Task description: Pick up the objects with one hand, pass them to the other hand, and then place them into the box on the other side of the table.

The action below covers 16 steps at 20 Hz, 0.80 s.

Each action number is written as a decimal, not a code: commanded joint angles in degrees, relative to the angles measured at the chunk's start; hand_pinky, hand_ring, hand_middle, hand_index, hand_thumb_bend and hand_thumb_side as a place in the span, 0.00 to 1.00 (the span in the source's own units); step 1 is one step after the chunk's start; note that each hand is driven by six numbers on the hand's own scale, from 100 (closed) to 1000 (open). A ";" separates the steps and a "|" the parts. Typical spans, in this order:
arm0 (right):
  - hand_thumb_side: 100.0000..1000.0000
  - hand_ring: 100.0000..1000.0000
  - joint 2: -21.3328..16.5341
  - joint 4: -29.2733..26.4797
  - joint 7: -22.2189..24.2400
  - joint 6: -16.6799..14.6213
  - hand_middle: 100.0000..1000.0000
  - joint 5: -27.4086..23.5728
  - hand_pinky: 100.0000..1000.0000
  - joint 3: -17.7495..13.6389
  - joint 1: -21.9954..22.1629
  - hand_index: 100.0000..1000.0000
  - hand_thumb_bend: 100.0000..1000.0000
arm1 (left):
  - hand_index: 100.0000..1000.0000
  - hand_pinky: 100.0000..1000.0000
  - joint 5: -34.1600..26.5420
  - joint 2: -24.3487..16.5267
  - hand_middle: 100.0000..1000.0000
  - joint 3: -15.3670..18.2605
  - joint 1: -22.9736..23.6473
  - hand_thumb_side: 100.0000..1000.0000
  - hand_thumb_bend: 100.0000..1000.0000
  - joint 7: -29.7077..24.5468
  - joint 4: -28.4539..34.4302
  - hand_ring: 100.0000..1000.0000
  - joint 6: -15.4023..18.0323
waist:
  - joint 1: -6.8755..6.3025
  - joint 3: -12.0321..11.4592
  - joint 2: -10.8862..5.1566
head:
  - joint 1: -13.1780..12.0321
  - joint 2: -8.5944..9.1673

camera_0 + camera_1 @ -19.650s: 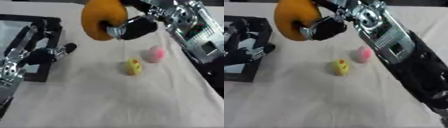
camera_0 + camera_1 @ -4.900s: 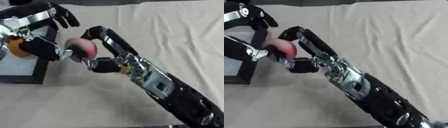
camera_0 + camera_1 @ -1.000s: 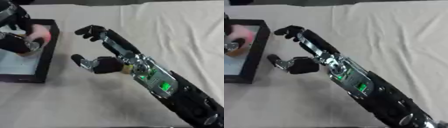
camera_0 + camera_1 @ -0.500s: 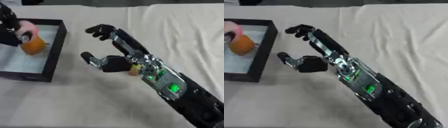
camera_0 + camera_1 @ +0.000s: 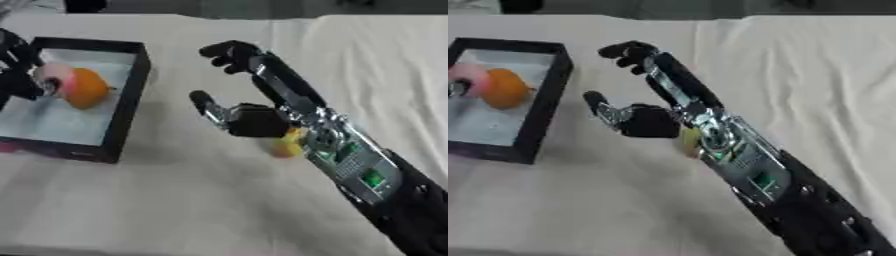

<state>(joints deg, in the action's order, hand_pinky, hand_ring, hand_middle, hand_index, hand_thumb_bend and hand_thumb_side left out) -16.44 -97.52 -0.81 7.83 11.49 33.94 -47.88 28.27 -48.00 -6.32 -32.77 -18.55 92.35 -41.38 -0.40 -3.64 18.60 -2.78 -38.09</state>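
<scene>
A black box [image 5: 129, 100] with a pale floor stands at the table's left. Inside it lies an orange ball [image 5: 86, 88]. My left hand [image 5: 17, 82] shows only in part at the left edge, its fingers curled round a pink object [image 5: 56, 74] pressed against the orange ball over the box floor. My right hand [image 5: 254, 120] hangs open over the middle of the table, fingers spread toward the far side, thumb pointing at the box, holding nothing. A small yellow object [image 5: 285, 146] lies on the cloth, half hidden under my right wrist.
A cream cloth [image 5: 175, 200] covers the whole table, with a fold running down its right part. My right forearm [image 5: 359, 170] crosses from the lower right corner. Dark shapes stand past the far edge.
The camera has shifted, showing more of the box. My left hand has lowered the pink object into the box beside the orange ball. My right hand stays open and empty.
</scene>
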 commanded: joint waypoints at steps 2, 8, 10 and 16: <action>0.45 0.83 -1.00 -1.57 -0.51 0.12 0.81 -0.16 0.80 -1.04 -0.95 0.84 0.28 | 0.83 0.78 0.70 -2.00 0.70 1.66 -0.31 0.26 0.62 0.90 -1.47 0.76 0.60 | 0.58 -0.19 -1.71 | -0.33 0.68; 0.43 0.82 -1.78 -1.73 -0.99 0.44 0.81 -0.15 0.80 -1.76 -0.87 0.84 0.28 | 0.89 0.78 0.20 -1.78 0.75 3.17 -0.01 0.73 0.49 4.82 -0.42 0.78 0.43 | 0.75 -0.23 -1.84 | 0.98 0.28; 0.42 0.82 -2.20 -1.68 -1.19 0.75 0.81 -0.34 0.80 -2.14 -0.79 0.84 0.28 | 0.86 0.76 -2.33 -1.53 0.74 4.08 0.25 0.72 0.41 8.95 1.17 0.77 0.96 | 0.83 -0.22 -1.85 | 1.61 0.10; 0.42 0.83 -6.32 -1.91 0.06 4.81 0.81 -2.12 0.81 -4.47 -2.65 0.84 0.31 | 0.84 0.67 -19.59 -0.22 0.77 6.37 2.26 0.54 0.46 29.75 7.79 0.74 9.51 | 1.59 0.15 -2.12 | 2.81 -0.56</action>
<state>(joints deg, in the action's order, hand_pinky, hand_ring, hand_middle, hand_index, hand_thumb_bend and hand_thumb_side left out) -21.00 -97.97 -1.00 11.76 9.89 30.62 -49.37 12.04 -47.05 -1.21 -30.10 7.29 98.16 -33.67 0.68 -3.49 18.59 -0.27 -38.66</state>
